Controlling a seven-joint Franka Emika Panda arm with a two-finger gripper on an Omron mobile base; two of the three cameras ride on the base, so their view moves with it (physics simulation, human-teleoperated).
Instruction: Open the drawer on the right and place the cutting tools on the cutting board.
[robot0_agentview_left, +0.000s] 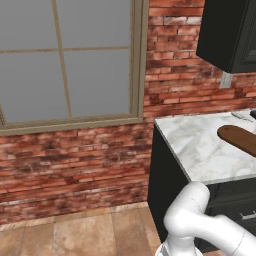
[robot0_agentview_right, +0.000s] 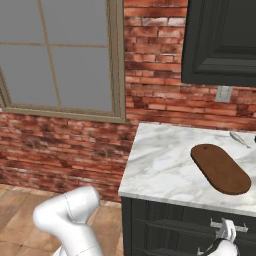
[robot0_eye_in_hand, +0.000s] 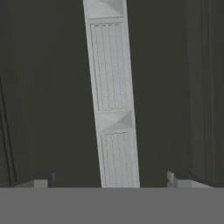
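The drawer's ribbed silver handle (robot0_eye_in_hand: 113, 109) runs up the hand view against the dark drawer front (robot0_eye_in_hand: 48, 96). It stands between the two finger tips of my open gripper (robot0_eye_in_hand: 111, 179), close in, and I cannot tell if they touch it. From the right base view my gripper (robot0_agentview_right: 226, 234) is at the drawer handle (robot0_agentview_right: 241, 228) under the counter edge, and the drawer looks closed. The reddish-brown cutting board (robot0_agentview_right: 220, 168) (robot0_agentview_left: 241, 138) lies on the marble counter. One slim silver-grey cutting tool (robot0_agentview_right: 240, 139) (robot0_agentview_left: 242, 116) lies behind the board near the wall.
The marble counter (robot0_agentview_right: 160, 165) ends at its left in a dark cabinet side (robot0_agentview_left: 165, 180). A dark wall cabinet (robot0_agentview_right: 220, 40) hangs above it. Brick wall and a window (robot0_agentview_left: 65, 60) are to the left, over tiled floor (robot0_agentview_left: 75, 232).
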